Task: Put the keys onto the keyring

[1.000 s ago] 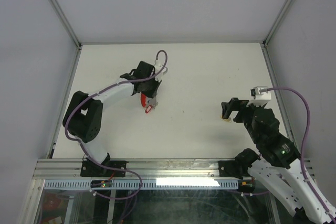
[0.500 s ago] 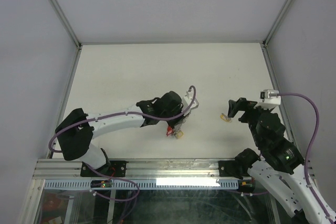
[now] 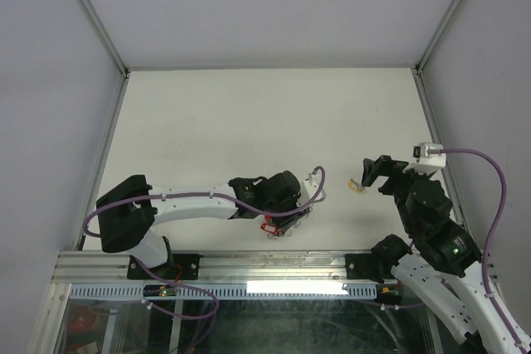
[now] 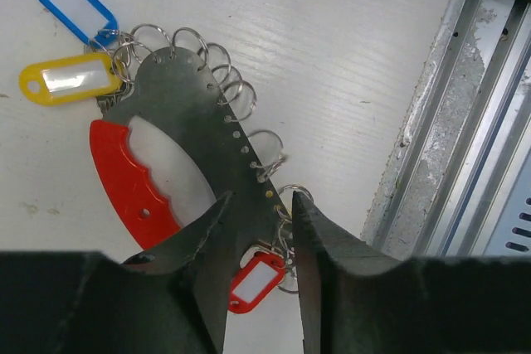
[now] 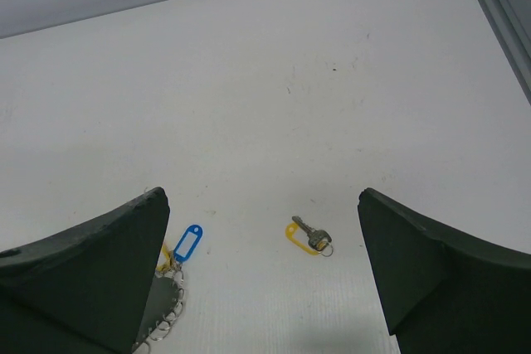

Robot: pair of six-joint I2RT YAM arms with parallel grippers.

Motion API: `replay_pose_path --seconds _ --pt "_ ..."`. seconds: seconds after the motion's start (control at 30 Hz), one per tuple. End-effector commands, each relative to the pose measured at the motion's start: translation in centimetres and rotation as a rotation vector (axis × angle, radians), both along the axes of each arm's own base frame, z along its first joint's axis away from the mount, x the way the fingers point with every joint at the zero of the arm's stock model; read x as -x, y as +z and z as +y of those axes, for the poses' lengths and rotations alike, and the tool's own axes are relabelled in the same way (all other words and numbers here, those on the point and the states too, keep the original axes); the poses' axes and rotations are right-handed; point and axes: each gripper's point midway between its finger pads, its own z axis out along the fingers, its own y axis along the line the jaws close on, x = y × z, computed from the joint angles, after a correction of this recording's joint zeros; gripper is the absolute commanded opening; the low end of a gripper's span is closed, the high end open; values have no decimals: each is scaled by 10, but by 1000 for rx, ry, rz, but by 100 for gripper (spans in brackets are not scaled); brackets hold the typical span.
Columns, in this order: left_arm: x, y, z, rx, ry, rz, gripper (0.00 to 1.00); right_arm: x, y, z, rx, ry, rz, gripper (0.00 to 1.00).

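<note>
Left jaws slightly apart, straddling the grey bar of the keyring, which lies flat at the bench's near edge, tagged keys bunched along it. Right jaws wide apart, empty, above a loose yellow-tagged key toward the right edge.

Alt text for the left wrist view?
The keyring, a red arc on a grey bar fringed with small split rings, lies on the white table, its lower end between the left gripper's narrowly parted fingers. A blue tag, a yellow tag and a red tag hang from the rings; an aluminium rail runs down the right.
</note>
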Motion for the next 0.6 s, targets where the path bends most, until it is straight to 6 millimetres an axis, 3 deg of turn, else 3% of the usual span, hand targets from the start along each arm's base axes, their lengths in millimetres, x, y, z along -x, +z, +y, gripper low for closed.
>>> replay_pose_path --seconds 0.0,0.13,0.27,0.47,0.57 --pt "3 17 -15 95 20 9 36 2 14 3 -27 28 -47 100" --pt "2 36 -16 164 53 6 43 4 17 8 -26 66 -60 100" --pt "-4 41 -12 188 142 12 49 3 20 12 -18 81 -39 100" --pt "-16 35 2 199 302 14 53 -3 20 42 -14 191 84 100" --pt "-25 43 10 252 382 19 58 -3 16 61 -32 266 144 100"
